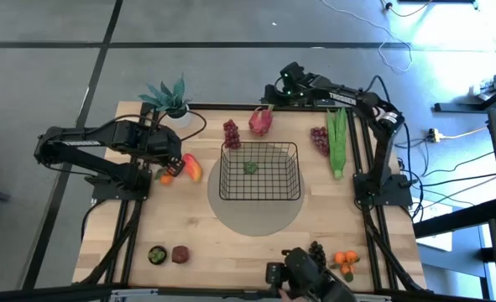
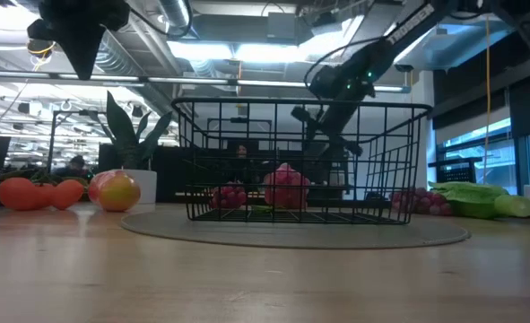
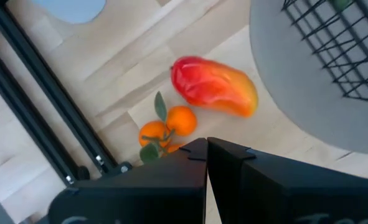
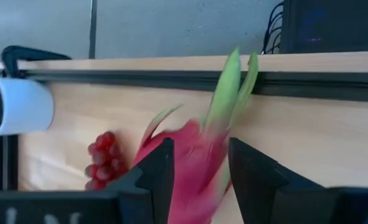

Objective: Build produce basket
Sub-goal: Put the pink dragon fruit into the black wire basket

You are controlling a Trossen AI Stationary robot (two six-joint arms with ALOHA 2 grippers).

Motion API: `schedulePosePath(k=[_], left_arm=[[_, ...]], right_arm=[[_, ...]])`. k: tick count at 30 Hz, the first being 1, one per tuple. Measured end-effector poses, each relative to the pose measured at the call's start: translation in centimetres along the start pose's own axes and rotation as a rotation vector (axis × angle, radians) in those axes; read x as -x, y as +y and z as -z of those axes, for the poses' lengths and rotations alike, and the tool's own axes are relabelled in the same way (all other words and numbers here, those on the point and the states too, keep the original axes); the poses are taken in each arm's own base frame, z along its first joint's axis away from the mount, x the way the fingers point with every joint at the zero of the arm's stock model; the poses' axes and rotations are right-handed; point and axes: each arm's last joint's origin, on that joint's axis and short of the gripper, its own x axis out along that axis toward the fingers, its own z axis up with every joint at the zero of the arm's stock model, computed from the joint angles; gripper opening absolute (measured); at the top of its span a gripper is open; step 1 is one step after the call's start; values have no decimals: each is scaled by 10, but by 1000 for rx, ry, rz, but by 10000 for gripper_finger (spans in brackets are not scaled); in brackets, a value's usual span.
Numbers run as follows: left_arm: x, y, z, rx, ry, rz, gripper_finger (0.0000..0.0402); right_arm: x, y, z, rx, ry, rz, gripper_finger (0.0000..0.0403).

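The black wire basket (image 1: 260, 171) sits on a grey round mat (image 1: 256, 210) mid-desk, with one small green fruit (image 1: 251, 168) inside. Behind the basket's far rim, the right gripper (image 4: 199, 165) hangs part open above the pink dragon fruit (image 4: 193, 158), next to red grapes (image 4: 101, 158). Left of the basket, the left gripper (image 3: 207, 149) hangs pinched together above the mango (image 3: 215, 86) and oranges (image 3: 169, 126).
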Motion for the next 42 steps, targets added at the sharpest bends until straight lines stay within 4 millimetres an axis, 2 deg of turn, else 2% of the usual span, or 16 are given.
schedulePosePath(k=[8,16,30,42], left_arm=[[0,-2,-1,7,-16,15,0],[0,-1,-2,6,-30,5,0],[0,-1,-2,6,-36,0,0],[0,-1,-2,6,-37,-1,0]], right_arm=[[-26,-6,-6,-12,-36,-19,135],[-29,-9,-7,-12,-91,46,135],[-31,-12,-3,-37,-75,79,135],[-60,-23,1,-52,2,65,135]])
